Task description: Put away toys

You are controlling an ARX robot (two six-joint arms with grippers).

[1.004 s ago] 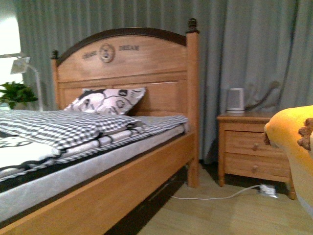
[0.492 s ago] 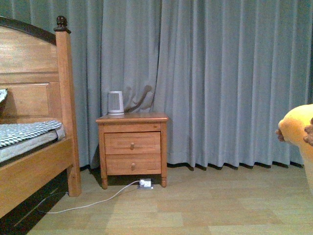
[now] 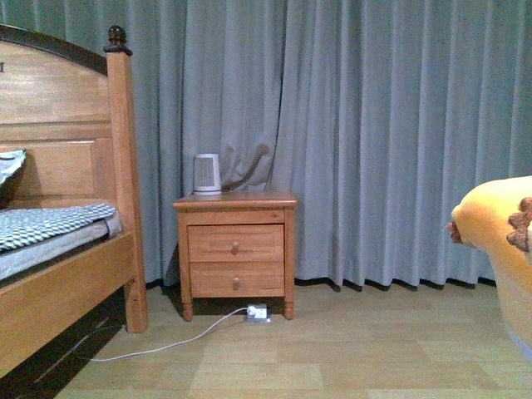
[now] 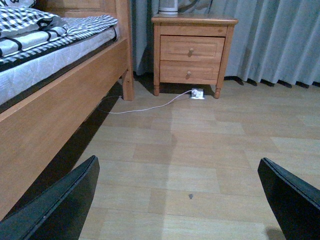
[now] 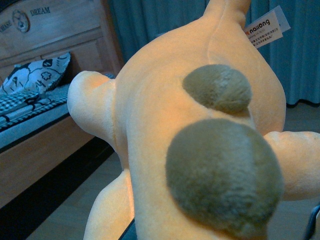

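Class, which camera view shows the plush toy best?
Right wrist view: the plush toy fills it, limbs, brown patches and tag visible. Front view catches only its edge; left wrist view shows none.

Two-drawer wooden nightstand (image 3: 236, 249) against grey curtain (image 3: 391, 125). Small white appliance (image 3: 207, 174) on top. Wooden bed (image 3: 62, 283) just beside. White power strip (image 3: 257, 312) underneath, cable (image 4: 150, 108) trailing bedward.

Plush toy (image 5: 150, 100) soft, fuzzy; nightstand (image 3: 237, 249) smooth wood; curtain (image 3: 399, 125) matt cloth.
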